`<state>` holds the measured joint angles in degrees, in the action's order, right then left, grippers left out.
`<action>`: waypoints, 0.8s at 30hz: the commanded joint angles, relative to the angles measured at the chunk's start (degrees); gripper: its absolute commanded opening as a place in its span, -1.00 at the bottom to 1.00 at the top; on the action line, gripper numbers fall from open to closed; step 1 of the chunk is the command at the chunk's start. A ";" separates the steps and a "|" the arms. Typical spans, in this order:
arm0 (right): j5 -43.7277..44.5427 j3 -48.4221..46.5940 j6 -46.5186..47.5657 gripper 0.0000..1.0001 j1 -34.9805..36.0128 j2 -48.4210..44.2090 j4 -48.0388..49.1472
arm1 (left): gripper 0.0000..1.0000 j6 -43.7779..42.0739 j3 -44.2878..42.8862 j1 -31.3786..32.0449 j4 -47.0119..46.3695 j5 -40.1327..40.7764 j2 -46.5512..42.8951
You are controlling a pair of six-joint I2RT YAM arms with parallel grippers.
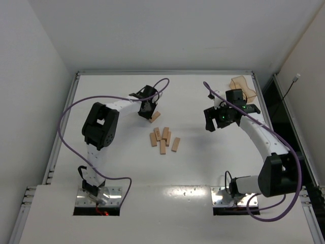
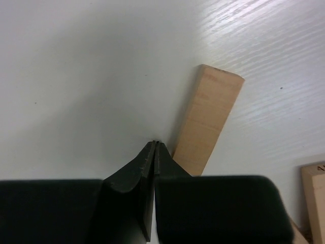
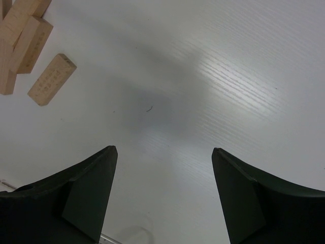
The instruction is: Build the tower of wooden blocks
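Observation:
Several light tan wood blocks (image 1: 163, 140) lie loose and flat in a cluster at the table's middle; no crossed stack shows. One single block (image 1: 155, 116) lies apart, further back. My left gripper (image 1: 149, 114) is shut with nothing between its jaws, its tips on the table just left of that single block (image 2: 208, 119); I cannot tell whether they touch. In the left wrist view the gripper (image 2: 155, 143) covers the block's near end. My right gripper (image 1: 216, 123) is open and empty above bare table, right of the cluster. In the right wrist view (image 3: 163, 150) some blocks (image 3: 51, 79) show at the top left.
A translucent orange-tan plastic tray (image 1: 242, 87) stands at the back right corner, behind the right arm. Another block's edge (image 2: 315, 198) shows at the lower right of the left wrist view. A raised rim (image 1: 162, 72) runs along the table's back.

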<state>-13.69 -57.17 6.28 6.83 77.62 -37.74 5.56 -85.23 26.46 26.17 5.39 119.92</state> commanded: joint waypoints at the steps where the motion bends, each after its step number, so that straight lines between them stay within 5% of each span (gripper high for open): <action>1: -0.98 0.13 0.84 0.46 -0.33 -0.81 1.61 | -1.00 -0.90 -1.60 0.96 -0.95 -4.51 0.67; 11: -0.98 0.13 0.31 0.46 -0.33 -0.81 1.61 | -1.00 2.43 -0.99 1.49 -0.95 -12.06 0.15; 19: -1.51 0.13 0.31 0.46 -0.33 -0.81 1.61 | -1.00 5.77 0.86 1.49 -0.95 -8.92 -1.71; 24: -1.51 0.13 0.31 0.46 -0.33 -0.81 1.61 | -0.65 14.11 4.36 -0.61 0.02 -0.12 -10.57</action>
<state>-13.96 -57.17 6.24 6.83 77.62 -37.74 13.80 -82.28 27.05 25.93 0.16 117.21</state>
